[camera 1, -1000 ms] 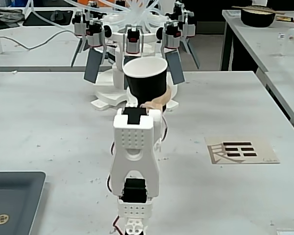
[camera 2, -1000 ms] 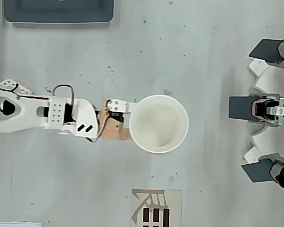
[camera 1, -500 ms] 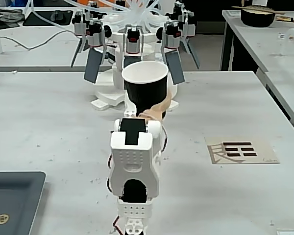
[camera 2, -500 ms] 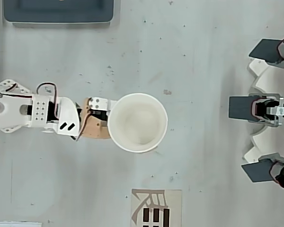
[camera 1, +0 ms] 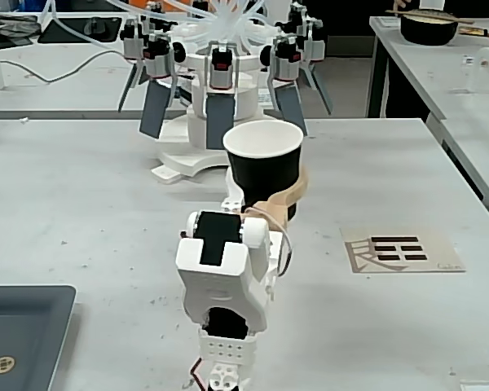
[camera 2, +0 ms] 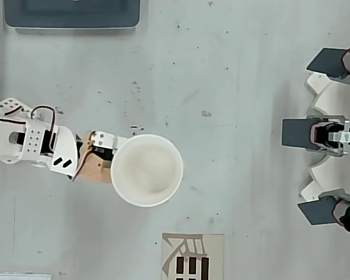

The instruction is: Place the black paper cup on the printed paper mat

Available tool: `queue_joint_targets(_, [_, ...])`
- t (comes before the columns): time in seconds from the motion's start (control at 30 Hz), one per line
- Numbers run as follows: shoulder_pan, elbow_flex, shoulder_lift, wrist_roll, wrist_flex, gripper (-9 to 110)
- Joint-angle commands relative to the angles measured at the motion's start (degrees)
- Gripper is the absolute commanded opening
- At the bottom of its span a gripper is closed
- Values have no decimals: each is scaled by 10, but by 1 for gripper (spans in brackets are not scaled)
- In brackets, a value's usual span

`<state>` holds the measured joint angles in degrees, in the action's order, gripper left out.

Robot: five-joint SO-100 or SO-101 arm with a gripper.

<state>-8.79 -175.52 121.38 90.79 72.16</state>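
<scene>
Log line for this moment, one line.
gripper: shut on cup | cup: upright, lifted off table | mat: bare, right of cup in fixed view | placement: not done

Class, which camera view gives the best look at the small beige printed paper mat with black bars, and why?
The fixed view: the small beige printed paper mat lies whole and unobstructed on the grey table, right of the held black paper cup. In the overhead view, the mat is cut off by the bottom edge, so its print shows only partly.
</scene>
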Motion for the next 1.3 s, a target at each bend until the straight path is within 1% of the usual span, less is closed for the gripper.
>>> queue_joint_targets(0.0, [-29,-18,18,-7,26,12])
queue_joint_targets(0.2, [-83,-29,6,-16,41,11])
queue_joint_targets(0.47, [-145,13,-49,-25,44,11])
queue_joint_targets(1.0, [-214,268,-255,-39,9,11])
queue_joint_targets(1.27, [-223,381,-363,-40,-2,11])
